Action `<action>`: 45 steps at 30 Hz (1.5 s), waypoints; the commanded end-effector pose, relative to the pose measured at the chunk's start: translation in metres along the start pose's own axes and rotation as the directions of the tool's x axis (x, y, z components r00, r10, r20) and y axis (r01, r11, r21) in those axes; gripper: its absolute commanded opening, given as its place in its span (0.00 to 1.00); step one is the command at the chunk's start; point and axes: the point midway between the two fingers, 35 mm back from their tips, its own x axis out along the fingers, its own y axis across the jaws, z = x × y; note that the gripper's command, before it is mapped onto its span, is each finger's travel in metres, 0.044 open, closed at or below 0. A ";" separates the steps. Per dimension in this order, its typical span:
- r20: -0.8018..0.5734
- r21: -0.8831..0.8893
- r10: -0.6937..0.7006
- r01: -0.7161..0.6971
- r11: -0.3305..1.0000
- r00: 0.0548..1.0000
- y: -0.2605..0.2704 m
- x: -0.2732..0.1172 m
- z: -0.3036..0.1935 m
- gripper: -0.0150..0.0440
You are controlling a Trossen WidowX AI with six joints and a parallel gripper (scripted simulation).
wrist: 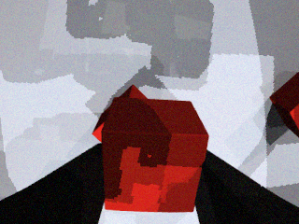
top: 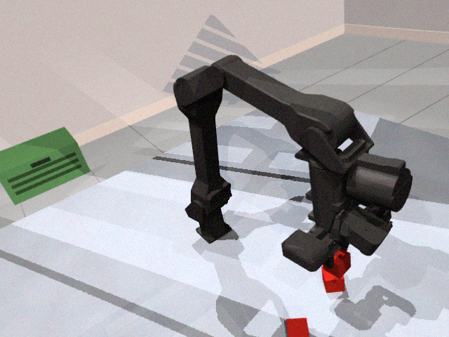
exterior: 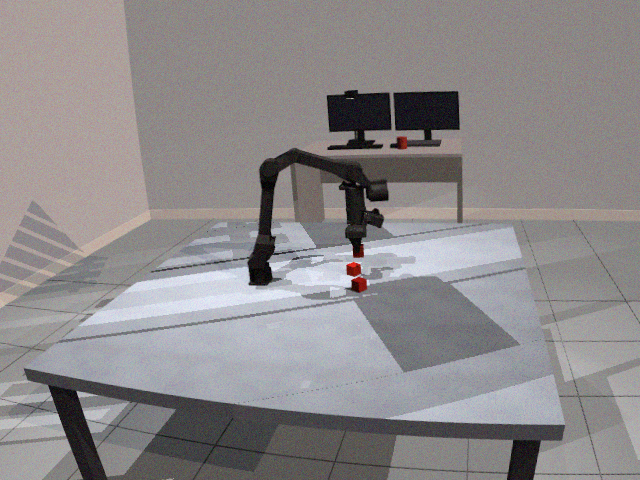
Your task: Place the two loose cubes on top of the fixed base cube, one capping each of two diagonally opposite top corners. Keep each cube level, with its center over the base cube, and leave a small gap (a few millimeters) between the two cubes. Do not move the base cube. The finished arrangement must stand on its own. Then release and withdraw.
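Note:
My gripper (top: 335, 259) (exterior: 357, 249) (wrist: 151, 156) is shut on a red cube (top: 343, 266) (exterior: 360, 252) (wrist: 156, 117) and holds it in the air. A second red cube (top: 334, 286) (exterior: 353, 269) sits on the table below the held one. In the wrist view the held cube hides most of it, and only slivers of its edges show. A third red cube (top: 297, 328) (exterior: 359, 285) (wrist: 291, 102) sits apart on the table, cut off by the frame edge in the top view and the wrist view. The cubes look alike, and I cannot tell which is the base.
The arm (top: 203, 144) (exterior: 266, 206) stands on the table (exterior: 232, 361) to the left of the cubes. A green box-like object (top: 43, 163) is at the left in the top view. A desk (exterior: 392, 167) with two monitors (exterior: 359, 112) (exterior: 426, 110) and a red mug (exterior: 402, 142) stands behind the table.

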 end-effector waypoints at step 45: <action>-0.003 0.011 -0.004 0.004 1.000 1.000 0.012 0.032 0.002 0.43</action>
